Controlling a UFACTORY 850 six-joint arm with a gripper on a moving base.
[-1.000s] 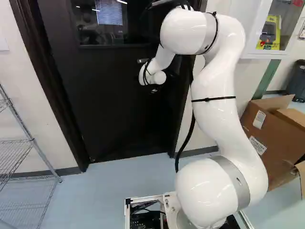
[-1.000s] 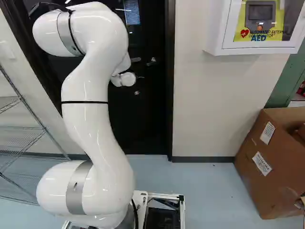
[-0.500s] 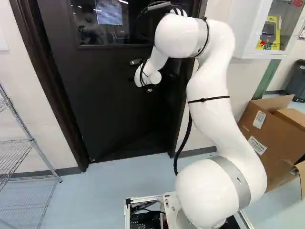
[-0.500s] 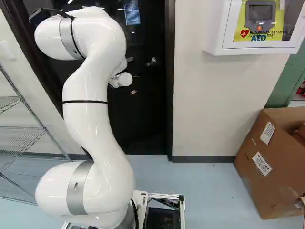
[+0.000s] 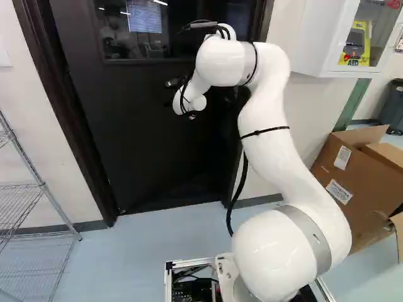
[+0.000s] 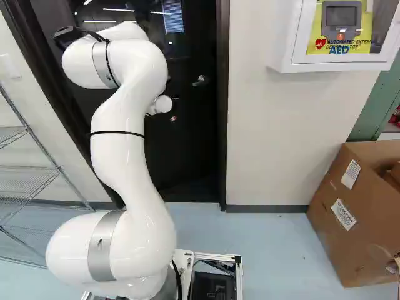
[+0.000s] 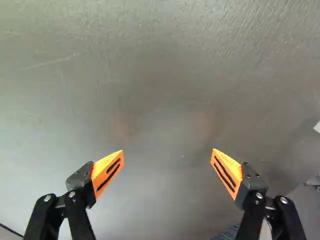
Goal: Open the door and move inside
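With the gripper (image 7: 168,151) spread and empty, centre it squarely on the door handle (image 6: 200,81) before closing.

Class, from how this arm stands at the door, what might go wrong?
The open gripper faces a plain stretch of the black door, with the handle off to one side, so it may push there and miss. The black cable bows out from the arm and might snag.
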